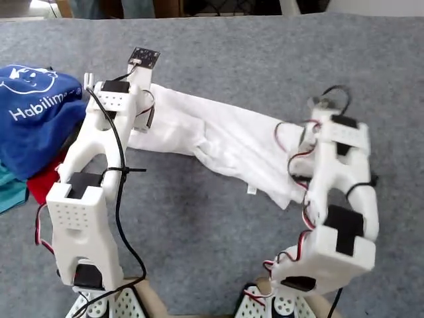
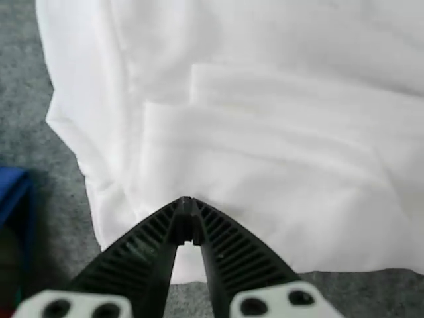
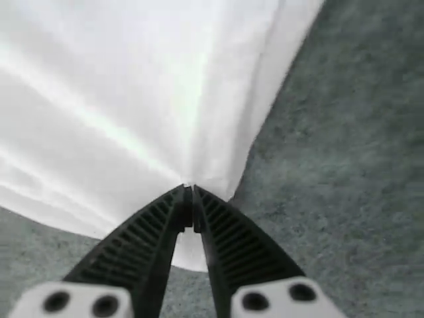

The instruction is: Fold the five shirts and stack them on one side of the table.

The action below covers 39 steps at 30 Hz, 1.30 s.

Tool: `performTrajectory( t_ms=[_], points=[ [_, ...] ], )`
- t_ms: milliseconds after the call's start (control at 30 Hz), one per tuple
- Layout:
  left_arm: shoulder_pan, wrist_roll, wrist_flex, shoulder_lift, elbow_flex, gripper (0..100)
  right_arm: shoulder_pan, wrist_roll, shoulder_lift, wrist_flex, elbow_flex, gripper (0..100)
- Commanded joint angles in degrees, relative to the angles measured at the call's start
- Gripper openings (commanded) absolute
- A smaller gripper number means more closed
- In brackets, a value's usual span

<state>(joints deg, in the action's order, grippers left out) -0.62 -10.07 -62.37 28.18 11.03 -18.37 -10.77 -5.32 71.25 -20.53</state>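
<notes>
Fingers of left gripper and right gripper clamp opposite ends of the white fabric shirt, presumably to stretch it on the grey counter.

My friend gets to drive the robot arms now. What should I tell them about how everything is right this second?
Left gripper: fingers shut, pinching one end of the white shirt.
Right gripper: fingers shut on its other end.
The white shirt lies stretched between the arms on the grey table, creased lengthwise.
A blue shirt is piled beside the left arm, with red cloth and teal cloth at its edge.
Left to do: finish folding the white shirt and add it to the pile.
</notes>
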Motion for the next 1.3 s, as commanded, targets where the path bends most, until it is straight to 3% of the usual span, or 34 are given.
performTrajectory(
  t_ms=[0,167,333,467,667,867,1067,1267],
  points=[
    [0.66,3.43,2.64,-3.43,2.42,3,-2.46,0.09,4.88,-1.49,8.66,1.8],
    [-1.19,8.53,1.05,-3.78,1.63,3,-1.67,0.09,1.27,-11.6,14.11,1.9],
    [-5.93,9.23,0.44,-3.43,-0.31,3,0.79,3.16,-13.32,-18.11,19.38,1.9],
    [-7.69,10.46,1.67,-3.43,-4.53,3,0.88,3.69,-25.71,-16.18,28.18,1.9],
    [-4.26,10.55,4.75,-3.52,-12.79,3,-2.29,3.78,-36.44,-4.31,45.05,1.9],
    [-3.74,2.99,0.7,-3.25,-12.0,3,-5.01,3.69,-42.95,-1.58,56.75,1.9],
    [-1.71,-4.75,-1.05,-2.11,-11.21,3,-3.96,3.52,-43.21,7.56,65.8,1.8],
    [-2.68,-14.68,-6.15,-9.67,-8.66,3,-3.96,3.52,-43.21,15.03,73.19,1.8]
  ],
)
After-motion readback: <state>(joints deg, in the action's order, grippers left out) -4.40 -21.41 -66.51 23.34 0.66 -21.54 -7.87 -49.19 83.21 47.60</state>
